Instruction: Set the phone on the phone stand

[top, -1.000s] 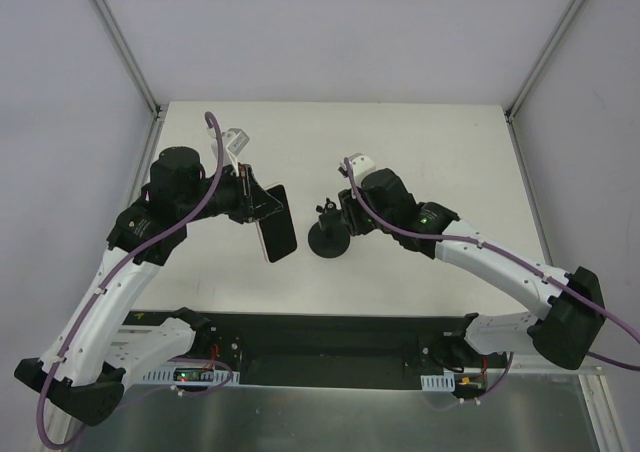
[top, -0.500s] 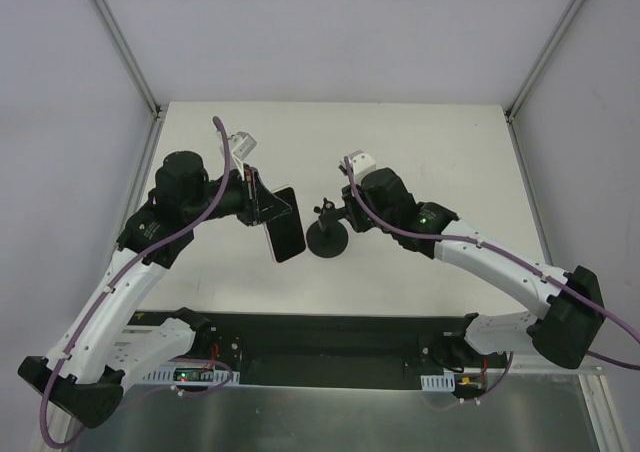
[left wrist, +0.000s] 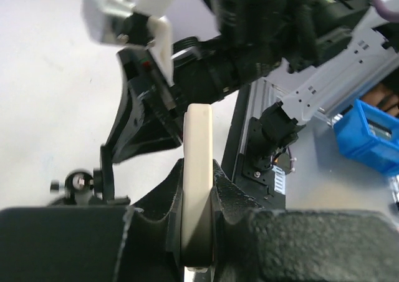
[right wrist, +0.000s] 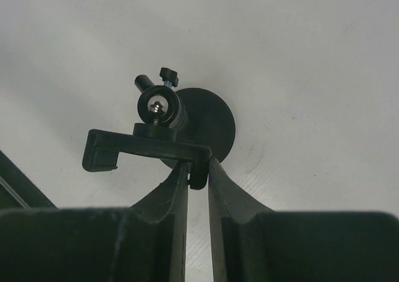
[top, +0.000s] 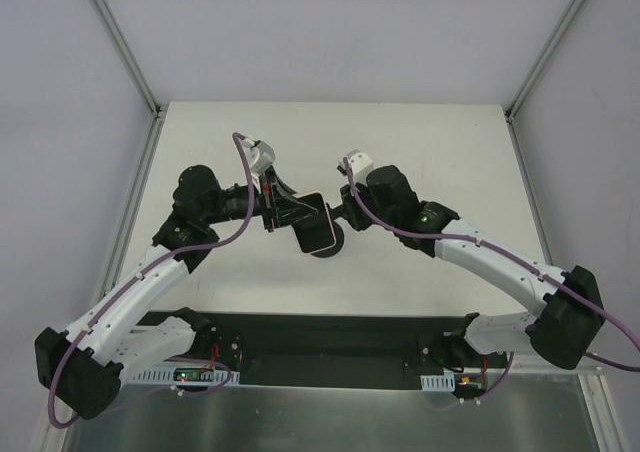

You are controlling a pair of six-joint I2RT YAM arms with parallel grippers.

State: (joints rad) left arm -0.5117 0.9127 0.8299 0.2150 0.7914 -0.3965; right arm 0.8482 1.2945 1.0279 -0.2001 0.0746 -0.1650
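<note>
My left gripper is shut on the phone, a black-screened slab with a pale cream edge. It holds the phone tilted right over the phone stand, hiding most of the stand from above. In the left wrist view the phone's cream edge stands clamped between the jaws, with the stand's knob low at the left. My right gripper is shut on the end of the stand's clamp arm. The stand's round disc base rests on the table in the right wrist view.
The white table is walled by grey panels with metal posts at the back corners. The arm bases and a black rail run along the near edge. A blue bin sits off the table.
My left arm has swung to the right with the phone, from left of the stand to directly over it, and the phone has turned. The right gripper has stayed on the stand.
</note>
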